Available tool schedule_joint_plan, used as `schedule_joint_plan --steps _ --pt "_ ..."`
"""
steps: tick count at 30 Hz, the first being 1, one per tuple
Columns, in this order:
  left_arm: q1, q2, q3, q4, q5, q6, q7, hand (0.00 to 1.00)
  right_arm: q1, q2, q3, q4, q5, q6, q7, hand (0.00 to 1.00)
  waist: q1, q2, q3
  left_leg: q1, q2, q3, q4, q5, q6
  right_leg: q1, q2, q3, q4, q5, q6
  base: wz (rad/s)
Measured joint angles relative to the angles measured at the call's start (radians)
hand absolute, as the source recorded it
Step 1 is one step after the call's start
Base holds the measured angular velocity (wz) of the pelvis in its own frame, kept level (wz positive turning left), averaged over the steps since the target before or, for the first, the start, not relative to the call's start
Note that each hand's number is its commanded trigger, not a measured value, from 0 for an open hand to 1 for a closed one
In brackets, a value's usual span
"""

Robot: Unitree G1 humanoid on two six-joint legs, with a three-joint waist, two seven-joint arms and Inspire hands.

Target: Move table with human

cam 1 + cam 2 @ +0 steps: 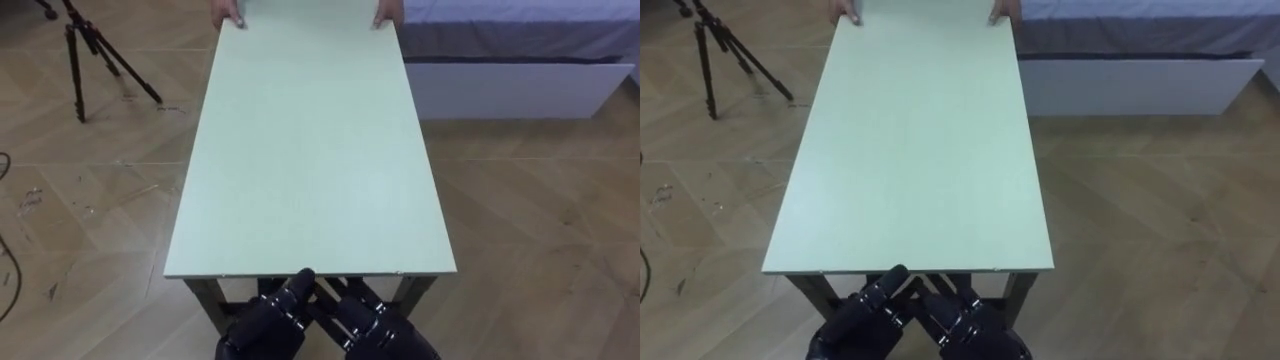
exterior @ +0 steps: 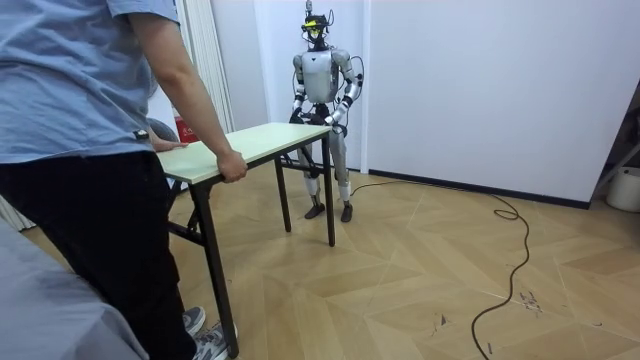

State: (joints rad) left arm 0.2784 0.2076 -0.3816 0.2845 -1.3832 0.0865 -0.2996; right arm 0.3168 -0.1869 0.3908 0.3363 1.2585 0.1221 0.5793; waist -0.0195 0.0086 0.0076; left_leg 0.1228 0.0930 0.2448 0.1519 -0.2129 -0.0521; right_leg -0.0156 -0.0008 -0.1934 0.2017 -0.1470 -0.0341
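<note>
The pale green desk [image 1: 310,150] runs up the middle of the eye views. At its far short edge, top centre, a person's hands [image 1: 232,18] grip both corners, evidently to share the load. The robot's left hand [image 1: 262,322] and right hand [image 1: 388,335] sit close together at the bottom centre, just under the near edge, placed to take that end. Whether they are closed on it cannot be told. In the room view the robot faces the person along the desk. A tripod [image 1: 95,50] stands upper left and a bed [image 1: 520,85] upper right, both flanking the desk's far end.

Person's hands [image 1: 231,14] cut off (by top edge).
</note>
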Motion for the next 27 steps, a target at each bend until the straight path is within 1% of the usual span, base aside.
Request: schedule_joint_plan --steps 1,3,5,7,9,12,16,18,19,24,27 --pt "0.002 0.005 -0.001 -0.021 -0.003 -0.001 0.000 0.00 0.000 -0.012 0.008 -0.018 0.011 0.000 0.005 0.00 0.000 0.003 -0.0014 -0.006 -0.001 0.000 0.001 0.000 0.000 -0.002 0.000 -0.001 0.000 0.000 0.000 0.04" --pt "0.002 0.011 -0.001 -0.039 -0.047 -0.001 0.000 0.00 0.003 -0.025 0.012 -0.032 0.038 0.004 0.007 0.00 0.000 0.007 -0.0029 -0.005 -0.001 0.000 0.001 0.000 0.000 -0.004 0.000 -0.001 0.001 0.000 0.000 0.02" --pt "0.007 0.014 0.000 -0.052 -0.095 -0.001 -0.001 0.00 0.012 -0.040 0.012 -0.048 0.048 0.009 0.010 0.00 0.002 0.013 -0.0070 -0.002 0.000 -0.001 0.001 0.000 0.000 -0.004 0.001 -0.001 0.002 0.000 0.000 0.00" --pt "0.007 0.014 0.000 -0.053 -0.118 0.000 -0.001 0.00 0.015 -0.051 0.019 -0.054 0.072 0.013 0.009 0.00 0.005 0.016 -0.0071 0.004 0.000 -0.001 0.001 0.000 0.000 -0.002 0.001 0.002 0.004 0.000 0.000 -0.06" --pt "0.007 0.014 0.003 -0.054 -0.119 0.000 -0.001 0.00 0.016 -0.054 0.020 -0.054 0.077 0.013 0.008 0.00 0.009 0.017 -0.0074 0.008 0.001 -0.001 0.001 0.000 0.000 0.002 0.000 0.002 0.004 0.000 0.000 -0.02" --pt "0.007 0.014 0.007 -0.054 -0.154 0.000 -0.001 0.00 0.016 -0.051 0.018 -0.056 0.090 0.013 0.001 0.00 0.023 0.014 -0.0060 0.010 0.001 -0.002 0.001 0.000 0.000 0.003 -0.003 0.004 0.005 0.000 0.000 0.00" --pt "0.007 0.012 0.051 -0.054 -0.160 -0.009 -0.001 0.00 0.017 -0.051 0.018 -0.069 0.126 0.019 -0.018 0.00 0.026 0.002 0.0018 0.009 0.000 -0.003 0.000 0.000 0.000 0.003 -0.004 0.001 0.004 0.000 0.000 0.01" --pt "0.007 0.011 0.067 -0.054 -0.161 -0.015 0.004 0.00 0.018 -0.053 0.017 -0.074 0.130 0.020 -0.025 0.00 0.026 0.000 0.0020 0.008 0.000 -0.003 0.000 0.000 0.000 0.003 -0.003 -0.001 0.004 0.000 0.000 0.02" --pt "0.007 0.014 0.069 -0.054 -0.171 -0.024 0.008 0.00 0.018 -0.055 0.016 -0.075 0.130 0.020 -0.029 0.00 0.026 0.000 0.0019 0.008 -0.001 -0.003 0.000 0.000 0.000 0.003 -0.004 -0.002 0.004 0.000 0.000 0.00" --pt "0.007 0.018 0.091 -0.051 -0.177 -0.023 0.016 0.00 0.019 -0.058 0.006 -0.076 0.145 0.033 -0.037 0.00 0.025 0.004 0.0019 0.007 -0.001 -0.005 0.001 0.000 0.000 0.005 -0.006 -0.005 0.004 0.000 0.000 0.01" --pt "0.006 0.018 0.112 -0.051 -0.177 -0.021 0.038 0.00 0.019 -0.055 -0.029 -0.079 0.151 0.041 -0.070 0.00 0.022 0.011 0.0024 0.008 -0.001 -0.008 0.001 0.000 0.000 0.009 -0.007 -0.010 0.004 0.000 0.000 0.05"
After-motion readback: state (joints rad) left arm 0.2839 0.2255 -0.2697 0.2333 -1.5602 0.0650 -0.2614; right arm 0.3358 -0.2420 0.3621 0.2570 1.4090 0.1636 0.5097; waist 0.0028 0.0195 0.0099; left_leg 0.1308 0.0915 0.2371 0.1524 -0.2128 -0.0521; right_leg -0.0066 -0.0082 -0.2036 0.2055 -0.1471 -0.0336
